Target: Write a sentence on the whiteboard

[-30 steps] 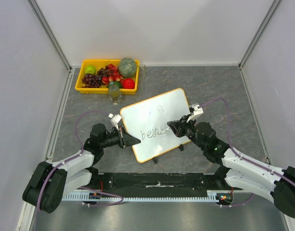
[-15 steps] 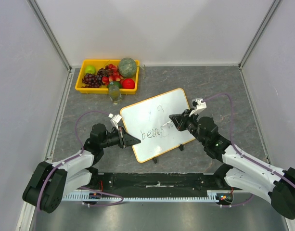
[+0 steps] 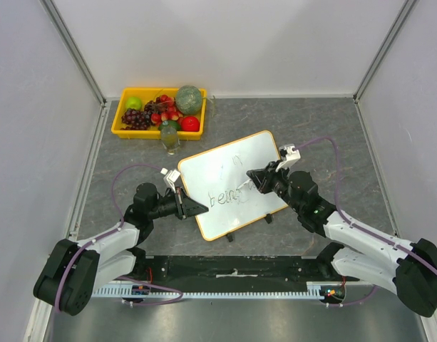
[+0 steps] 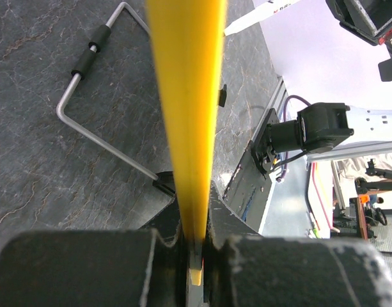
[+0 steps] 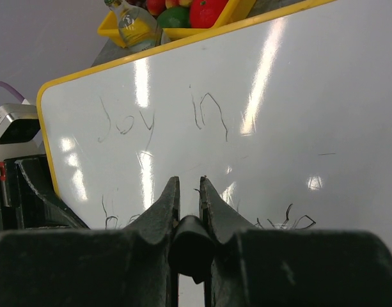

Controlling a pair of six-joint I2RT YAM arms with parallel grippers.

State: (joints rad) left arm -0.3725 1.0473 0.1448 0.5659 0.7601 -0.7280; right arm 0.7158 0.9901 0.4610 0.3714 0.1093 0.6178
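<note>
The left pincer (image 3: 201,209) is clenched on the near left edge of the whiteboard (image 3: 255,153), and the yellow frame sits tight between its jaws. Under the board a bent wire stand (image 4: 96,128) rests on the dark worktop (image 3: 311,128).

The board lies in the middle of the worktop, between the two arms. Its long side runs from left to right, and the right end is turned a bit further away. The writing side faces up and leans toward the right arm.

The right pincer (image 3: 252,178) grips a pen (image 5: 191,248) and points left at the lower line of the sentence (image 5: 160,118). The pen's white body has tiny red letters, too small to read.

The top line says "Joy in". The lower line starts "bein" and then turns scribbly; the pincer hides part of it.

Further back, a bottle (image 3: 170,139) stands just beyond the board's far left corner. Behind it a yellow tray (image 3: 117,122) holds fruit.
</note>
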